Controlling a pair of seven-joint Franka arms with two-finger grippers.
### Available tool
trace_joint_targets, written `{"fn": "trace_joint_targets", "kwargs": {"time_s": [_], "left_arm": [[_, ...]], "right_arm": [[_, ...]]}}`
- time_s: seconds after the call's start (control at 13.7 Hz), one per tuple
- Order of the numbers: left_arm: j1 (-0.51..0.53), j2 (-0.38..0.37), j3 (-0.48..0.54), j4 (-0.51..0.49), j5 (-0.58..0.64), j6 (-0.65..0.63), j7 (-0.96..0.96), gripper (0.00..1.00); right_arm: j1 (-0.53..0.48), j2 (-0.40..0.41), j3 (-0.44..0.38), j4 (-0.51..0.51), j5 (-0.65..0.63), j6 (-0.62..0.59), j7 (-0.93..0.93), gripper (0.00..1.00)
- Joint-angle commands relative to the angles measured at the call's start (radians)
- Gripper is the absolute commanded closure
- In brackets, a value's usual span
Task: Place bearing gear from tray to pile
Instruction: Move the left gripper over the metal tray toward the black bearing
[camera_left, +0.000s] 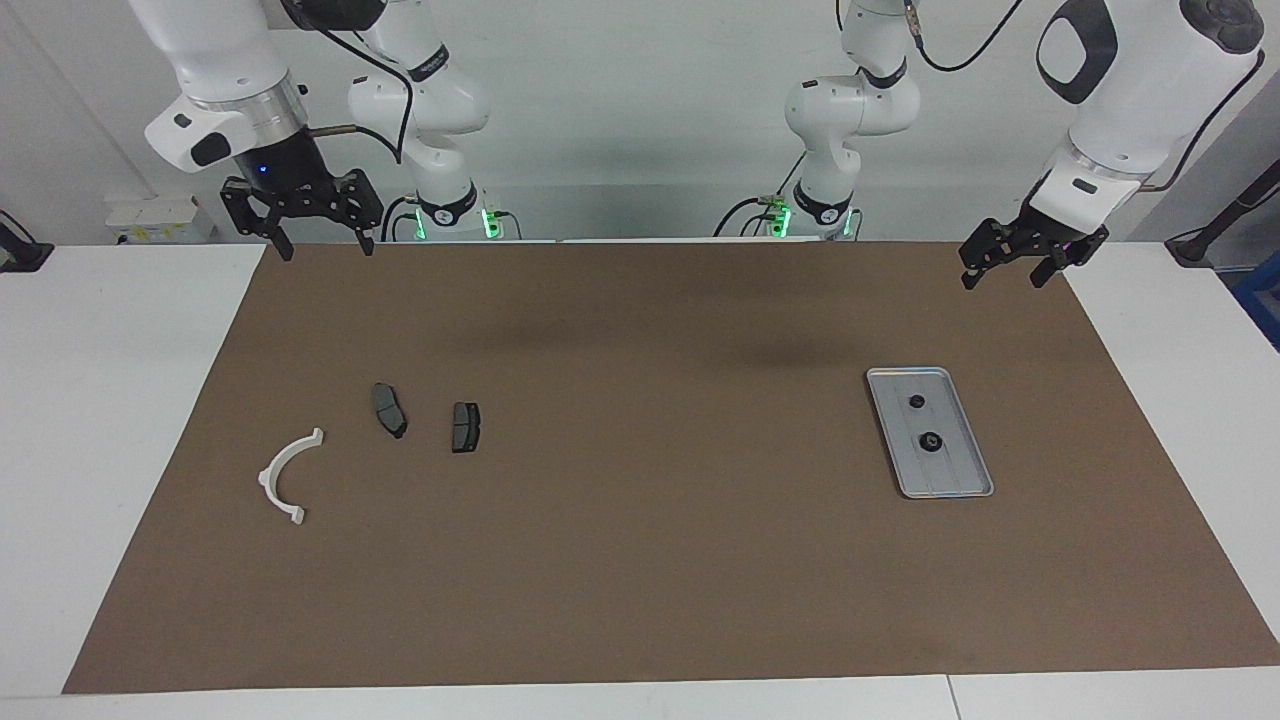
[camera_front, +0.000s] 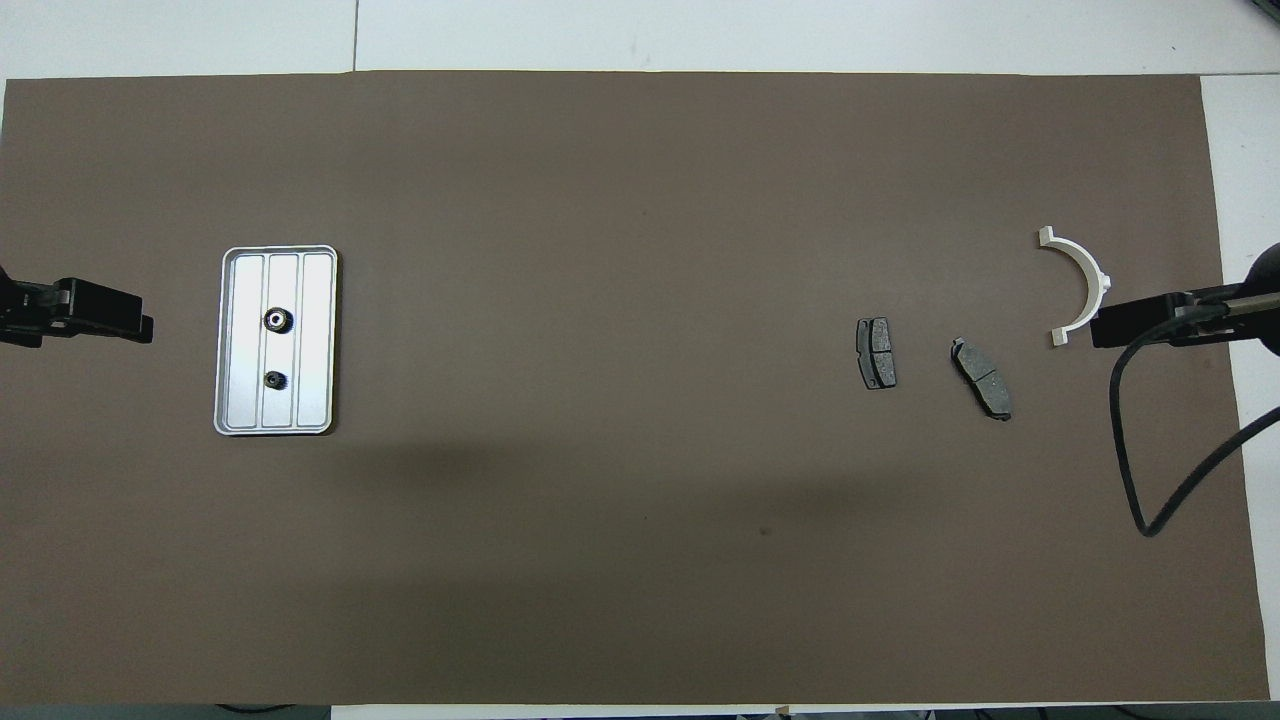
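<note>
The silver tray (camera_left: 962, 474) lies on the brown mat toward the left arm's end; it also shows in the overhead view (camera_front: 315, 340). Two small dark round parts lie in it. The bearing gear (camera_left: 931, 442) with a pale centre (camera_front: 275, 319) lies farther from the robots than the smaller dark gear (camera_left: 916, 402) (camera_front: 273, 379). The pile lies toward the right arm's end: a white half-ring bracket (camera_left: 269, 478) (camera_front: 1091, 266) and two dark brake pads (camera_left: 390, 410) (camera_left: 465, 427). My left gripper (camera_left: 1003, 278) is open and empty, raised over the mat's left end. My right gripper (camera_left: 326, 247) is open and empty, raised over the mat's edge.
The brown mat (camera_left: 640, 560) covers most of the white table (camera_left: 110, 420). A black cable (camera_front: 1135, 460) hangs from the right arm over the mat near the bracket. Both arms wait at opposite ends of the table.
</note>
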Motion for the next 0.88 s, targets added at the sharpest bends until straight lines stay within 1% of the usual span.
{"fn": "trace_joint_targets", "kwargs": {"time_s": [0.0, 0.15, 0.37, 0.44, 0.59, 0.66, 0.8], "left_arm": [[0.009, -0.016, -0.007, -0.007, 0.016, -0.004, 0.009, 0.0], [0.007, -0.016, -0.007, -0.016, 0.016, 0.006, 0.009, 0.0], [0.007, -0.028, 0.004, -0.09, 0.02, 0.15, 0.011, 0.0], [0.009, -0.013, 0.004, -0.101, 0.02, 0.186, 0.011, 0.0], [0.009, 0.007, 0.004, -0.178, 0.02, 0.3, 0.009, 0.0], [0.01, 0.024, 0.004, -0.227, 0.02, 0.382, 0.009, 0.0], [0.038, 0.072, 0.002, -0.297, 0.02, 0.517, 0.009, 0.0]], "right_arm": [[0.0, -0.007, -0.003, 0.002, 0.023, -0.001, 0.006, 0.0], [0.0, -0.007, -0.003, 0.002, 0.023, -0.001, 0.005, 0.0], [0.0, -0.007, -0.003, 0.002, 0.023, -0.003, 0.005, 0.0], [0.0, -0.007, -0.003, 0.002, 0.023, -0.003, 0.005, 0.0], [0.0, -0.008, -0.003, 0.002, 0.023, -0.003, 0.005, 0.0], [0.0, -0.008, -0.003, 0.003, 0.023, -0.003, 0.006, 0.0], [-0.006, -0.014, -0.006, 0.006, 0.024, -0.003, 0.002, 0.0]]}}
